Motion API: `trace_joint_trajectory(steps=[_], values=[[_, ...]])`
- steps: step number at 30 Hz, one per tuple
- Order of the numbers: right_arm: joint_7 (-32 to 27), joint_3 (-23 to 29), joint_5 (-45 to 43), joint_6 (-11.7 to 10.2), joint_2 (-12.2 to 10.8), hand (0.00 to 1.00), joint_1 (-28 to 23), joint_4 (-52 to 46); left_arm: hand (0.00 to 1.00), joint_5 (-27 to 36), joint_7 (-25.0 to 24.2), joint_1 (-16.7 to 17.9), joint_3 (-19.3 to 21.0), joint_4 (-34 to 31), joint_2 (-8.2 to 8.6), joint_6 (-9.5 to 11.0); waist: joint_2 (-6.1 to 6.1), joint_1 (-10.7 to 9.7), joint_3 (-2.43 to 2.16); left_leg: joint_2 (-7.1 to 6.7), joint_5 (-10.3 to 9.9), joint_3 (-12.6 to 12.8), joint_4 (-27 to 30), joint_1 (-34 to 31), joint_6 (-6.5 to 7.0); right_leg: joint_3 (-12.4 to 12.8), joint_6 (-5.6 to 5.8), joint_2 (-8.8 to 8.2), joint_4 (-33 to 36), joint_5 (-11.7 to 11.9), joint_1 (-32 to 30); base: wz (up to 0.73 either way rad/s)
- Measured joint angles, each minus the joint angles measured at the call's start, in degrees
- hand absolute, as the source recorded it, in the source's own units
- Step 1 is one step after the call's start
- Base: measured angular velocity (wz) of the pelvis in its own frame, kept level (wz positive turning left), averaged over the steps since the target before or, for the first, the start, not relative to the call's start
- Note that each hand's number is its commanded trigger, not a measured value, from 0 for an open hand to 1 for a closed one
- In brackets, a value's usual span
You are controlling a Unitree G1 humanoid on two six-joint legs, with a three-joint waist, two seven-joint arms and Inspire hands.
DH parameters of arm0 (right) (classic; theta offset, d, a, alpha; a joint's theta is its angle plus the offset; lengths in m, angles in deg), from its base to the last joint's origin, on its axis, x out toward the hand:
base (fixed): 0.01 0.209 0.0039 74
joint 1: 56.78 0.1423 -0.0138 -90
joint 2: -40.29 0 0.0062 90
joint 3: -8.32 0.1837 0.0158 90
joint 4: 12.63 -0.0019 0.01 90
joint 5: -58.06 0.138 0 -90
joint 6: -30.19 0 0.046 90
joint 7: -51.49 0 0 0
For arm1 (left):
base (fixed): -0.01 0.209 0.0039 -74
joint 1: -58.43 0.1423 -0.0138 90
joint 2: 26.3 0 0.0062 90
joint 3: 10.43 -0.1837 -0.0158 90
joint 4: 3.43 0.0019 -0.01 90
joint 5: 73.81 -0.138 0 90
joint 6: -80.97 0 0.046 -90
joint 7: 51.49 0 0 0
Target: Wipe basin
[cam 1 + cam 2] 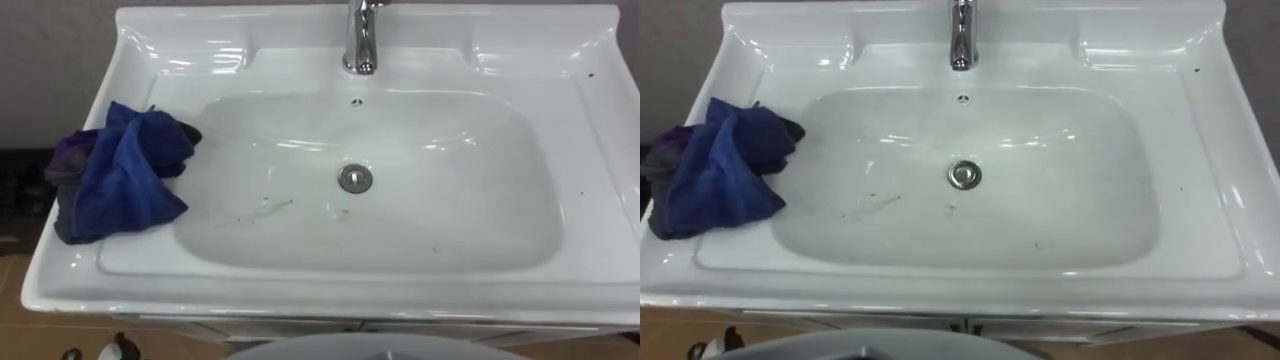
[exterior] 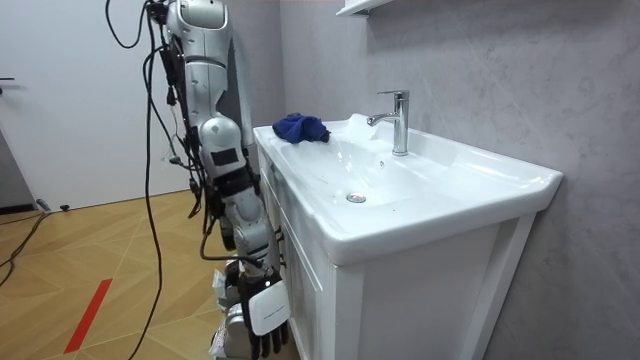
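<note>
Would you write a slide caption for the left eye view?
Blue cloth crumpled on the white basin, left of the bowl; chrome tap behind drain.

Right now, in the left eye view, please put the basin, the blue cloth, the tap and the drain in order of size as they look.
1. basin
2. blue cloth
3. tap, cut off by the top edge, so judged by its visible part
4. drain

The glossy white ceramic basin (image 1: 590, 150) carries a few dark specks and thin smears in its bowl. The crumpled deep-blue cloth (image 1: 125, 175) has a purplish-black fold. The upright metal tap (image 1: 360, 40) and round drain ring (image 1: 355, 178) gleam chrome-silver. The plastered wall (image 2: 480, 60) is mottled grey. The herringbone wooden floor (image 2: 120, 230) is honey-brown.
</note>
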Motion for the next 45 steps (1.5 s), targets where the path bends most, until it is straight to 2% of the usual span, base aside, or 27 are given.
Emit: trace_joint_trajectory(steps=[3,11,15,18,25,32,37,45], values=[[-0.4,0.7,0.1,0.0,-0.2,0.0,-0.2,0.0,0.0,-0.1,-2.4,-0.1,-0.1,0.1,0.02,-0.7,0.16,-1.2,-0.06,0.03,0.0,0.1,0.0,0.1,0.0,0.3,0.04,-0.05,0.0,0.0,0.0,-0.03],[-0.6,2.5,0.0,0.1,-1.7,0.0,-0.5,0.5,0.0,-1.7,-7.0,-0.5,0.7,1.0,0.06,-1.9,0.23,-2.5,-0.04,0.04,0.0,0.1,-0.1,0.7,0.01,1.3,0.01,0.16,0.2,0.0,-0.3,-0.06],[-0.6,2.7,0.0,0.3,-1.8,0.0,-0.4,0.9,0.0,-1.8,-8.9,-0.6,0.7,1.1,0.11,-2.8,0.25,-2.5,-0.02,0.67,-0.3,1.4,-0.1,1.2,0.41,2.4,0.0,0.38,1.0,0.0,-0.7,-0.11],[-0.6,2.9,0.0,0.7,-1.8,0.0,-0.4,1.6,0.0,-1.8,-9.7,-0.9,0.7,1.1,0.11,-3.2,0.38,-2.6,-0.01,0.88,-1.0,1.5,-0.3,1.7,0.76,3.1,-0.02,0.84,0.9,0.0,-0.6,-0.09],[-0.4,2.8,0.4,2.3,-2.3,0.0,-0.6,2.2,0.0,-1.8,-10.2,-1.6,0.7,2.8,0.34,-4.5,0.55,-2.8,-0.09,0.91,-1.2,1.4,-0.3,1.8,0.96,3.6,0.11,0.9,1.0,0.3,-0.6,-0.01],[1.2,2.8,0.2,2.5,-2.8,0.0,-0.5,2.3,0.0,-1.9,-11.9,-1.4,0.6,3.6,1.32,-5.2,0.96,-2.8,-0.19,0.9,-1.2,1.4,-0.2,1.8,0.96,3.5,0.07,0.98,1.0,0.5,-0.3,0.0],[1.7,2.9,-1.8,2.8,-2.8,0.0,-0.1,2.6,0.0,-3.5,-15.0,-1.4,0.4,3.7,2.09,-5.9,1.66,-2.5,-0.16,1.16,-1.2,2.2,-0.6,2.6,0.95,4.9,0.06,1.25,1.2,0.5,-0.3,-0.1],[2.7,1.6,-2.5,3.3,-2.9,0.0,0.1,2.1,0.0,-3.5,-19.5,-2.0,-3.8,3.8,2.12,-6.9,1.8,-2.6,-0.07,1.18,-1.2,2.6,-0.8,2.7,0.98,5.1,0.02,1.21,2.4,0.5,-0.9,-0.03]])
